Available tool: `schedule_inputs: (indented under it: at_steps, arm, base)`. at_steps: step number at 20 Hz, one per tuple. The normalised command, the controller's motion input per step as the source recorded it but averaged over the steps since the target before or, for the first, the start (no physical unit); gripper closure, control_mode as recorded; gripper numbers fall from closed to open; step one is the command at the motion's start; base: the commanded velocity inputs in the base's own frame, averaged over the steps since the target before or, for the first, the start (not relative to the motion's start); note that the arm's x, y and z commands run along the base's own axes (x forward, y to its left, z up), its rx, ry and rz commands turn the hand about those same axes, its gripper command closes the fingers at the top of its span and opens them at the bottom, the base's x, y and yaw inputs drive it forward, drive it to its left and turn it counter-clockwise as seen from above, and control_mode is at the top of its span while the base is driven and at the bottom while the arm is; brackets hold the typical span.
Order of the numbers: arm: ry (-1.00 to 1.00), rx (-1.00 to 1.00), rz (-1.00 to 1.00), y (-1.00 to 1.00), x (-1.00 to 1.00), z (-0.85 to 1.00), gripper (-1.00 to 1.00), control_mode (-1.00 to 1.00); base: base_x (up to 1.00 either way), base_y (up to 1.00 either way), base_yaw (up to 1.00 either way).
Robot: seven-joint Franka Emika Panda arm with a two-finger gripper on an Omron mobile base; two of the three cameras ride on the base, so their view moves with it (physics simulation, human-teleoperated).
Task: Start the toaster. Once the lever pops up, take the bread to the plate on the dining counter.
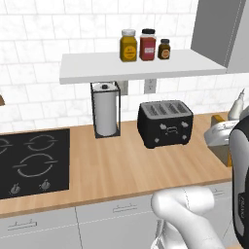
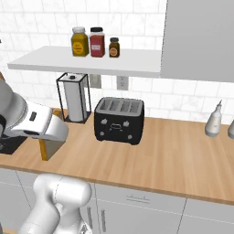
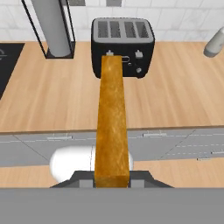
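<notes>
I have the bread [image 3: 113, 127] clamped edge-on in my jaws, clear of the toaster [image 3: 123, 43] at 12 o'clock on the wooden surface [image 3: 52, 96], so I judge the carry step underway; next I need to turn away toward the dining counter and find the plate.

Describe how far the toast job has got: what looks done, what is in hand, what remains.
Done: the bread is out of the toaster, whose slots show bare. In hand: the pincer is shut on the bread, away from the toaster. Left: carrying it to the plate on the dining counter.
</notes>
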Motion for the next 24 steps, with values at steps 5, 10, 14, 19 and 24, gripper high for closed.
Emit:
schedule_inputs:
  at_steps: [5,10,14,19,24]
  arm:
    - [0.00,0.00,0.00,0.00,0.00,0.00,1.00,-1.00]
    - [0.00,0.00,0.00,0.00,0.00,0.00,1.00,-1.00]
    - [0.00,0.00,0.00,0.00,0.00,0.00,1.00,-1.00]
    - [0.00,0.00,0.00,0.00,0.00,0.00,1.00,1.00]
    - [0.00,0.00,0.00,0.00,0.00,0.00,1.00,1.00]
  base:
    - [0.00,0.00,0.00]
    - [0.00,0.00,0.00]
    - [0.00,0.00,0.00]
    - [-0.23,-0.02,0.01]
    - [-0.92,-0.16,0.26]
